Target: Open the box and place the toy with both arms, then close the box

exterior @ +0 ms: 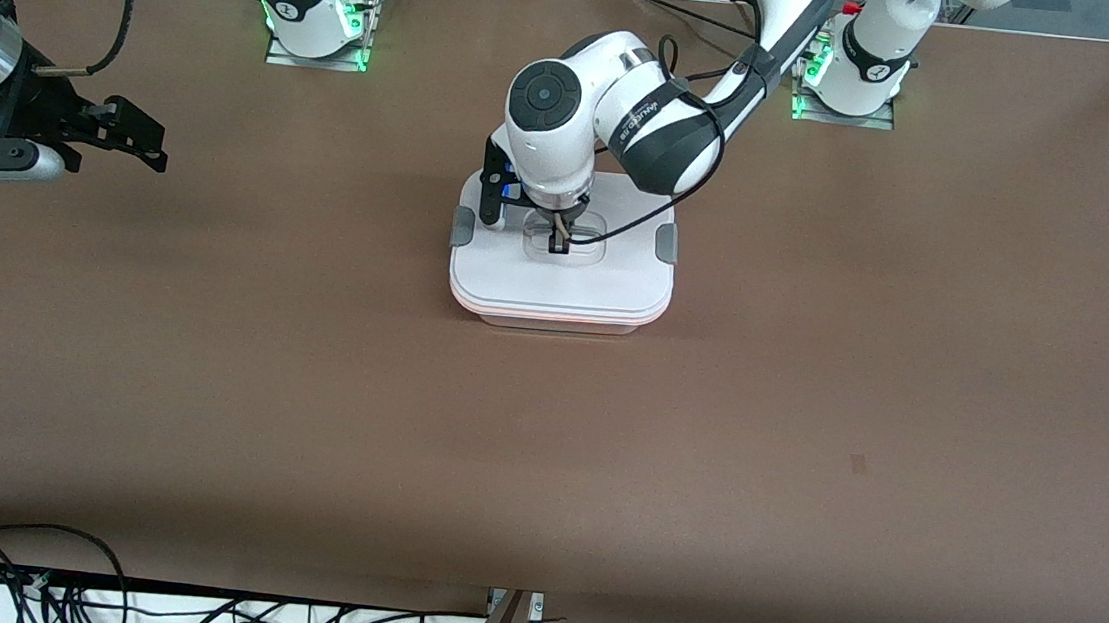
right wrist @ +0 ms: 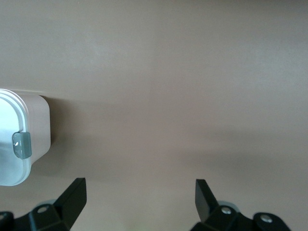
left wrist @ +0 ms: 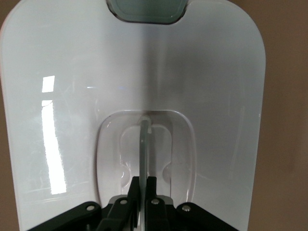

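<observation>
Glossy rounded white-lidded box [exterior: 560,277], left tool [exterior: 557,243] pinching clear handle [left wrist: 145,144], right tool [right wrist: 139,197] spread

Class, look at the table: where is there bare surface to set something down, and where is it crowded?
Bare: the wide brown table between the box and the front camera's edge, and toward the left arm's end. Crowded: over the box, where the left pincer is shut on the lid handle. The open right pincer waits at the right arm's end.
</observation>
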Motion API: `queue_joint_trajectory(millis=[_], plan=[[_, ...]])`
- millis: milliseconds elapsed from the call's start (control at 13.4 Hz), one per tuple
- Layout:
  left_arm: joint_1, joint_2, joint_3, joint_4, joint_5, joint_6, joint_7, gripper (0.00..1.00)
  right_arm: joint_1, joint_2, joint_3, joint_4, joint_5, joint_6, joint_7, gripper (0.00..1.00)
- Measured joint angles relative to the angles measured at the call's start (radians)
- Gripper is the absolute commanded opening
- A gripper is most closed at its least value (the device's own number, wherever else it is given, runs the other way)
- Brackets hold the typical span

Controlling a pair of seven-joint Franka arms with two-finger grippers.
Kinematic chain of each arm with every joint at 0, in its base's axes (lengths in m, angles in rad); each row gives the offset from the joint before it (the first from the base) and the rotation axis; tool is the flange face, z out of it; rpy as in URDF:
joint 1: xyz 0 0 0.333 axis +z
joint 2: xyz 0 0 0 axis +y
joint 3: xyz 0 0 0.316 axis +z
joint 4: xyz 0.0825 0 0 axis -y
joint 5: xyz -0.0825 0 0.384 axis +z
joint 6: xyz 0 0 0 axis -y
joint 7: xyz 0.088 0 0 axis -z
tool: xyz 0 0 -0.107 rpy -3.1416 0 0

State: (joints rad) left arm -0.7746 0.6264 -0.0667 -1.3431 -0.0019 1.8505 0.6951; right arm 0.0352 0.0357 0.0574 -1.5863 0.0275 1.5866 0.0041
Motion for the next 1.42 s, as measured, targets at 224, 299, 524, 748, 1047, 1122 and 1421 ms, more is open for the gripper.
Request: queue_joint_trajectory(millis=[224, 299, 524, 748, 1047, 1122, 1421], plan=[[0.001, 0.001, 0.001, 0.001, 0.0, 0.001, -0.001, 0.0, 0.001, 0.0, 0.0, 0.0, 0.0, 0.0, 0.0, 1.0], [0.002, 0.001, 0.001, 0.002, -0.001, 0.001, -0.001, 0.0, 0.001, 0.0, 0.0, 0.0, 0.0, 0.0, 0.0, 1.0], [0.008, 0.001, 0.001, 0.003, -0.002, 0.004, -0.002, 0.0, 0.002, 0.0, 0.0, 0.0, 0.0, 0.0, 0.0, 1.0], [0.01, 0.002, 0.001, 0.004, -0.003, 0.006, -0.011, 0.0, 0.002, 0.0, 0.0, 0.0, 0.0, 0.001, 0.0, 1.0], [0.012, 0.002, 0.001, 0.007, -0.003, 0.007, -0.042, 0.0, 0.004, 0.0, 0.0, 0.0, 0.0, 0.003, 0.0, 1.0], [0.012, 0.002, 0.001, 0.007, -0.003, 0.007, -0.045, 0.0, 0.008, 0.0, 0.0, 0.0, 0.0, 0.004, 0.0, 1.0], [0.011, 0.004, 0.0, 0.008, -0.003, 0.008, -0.065, 0.0, 0.013, 0.0, 0.002, 0.0, 0.0, 0.004, 0.0, 1.0]])
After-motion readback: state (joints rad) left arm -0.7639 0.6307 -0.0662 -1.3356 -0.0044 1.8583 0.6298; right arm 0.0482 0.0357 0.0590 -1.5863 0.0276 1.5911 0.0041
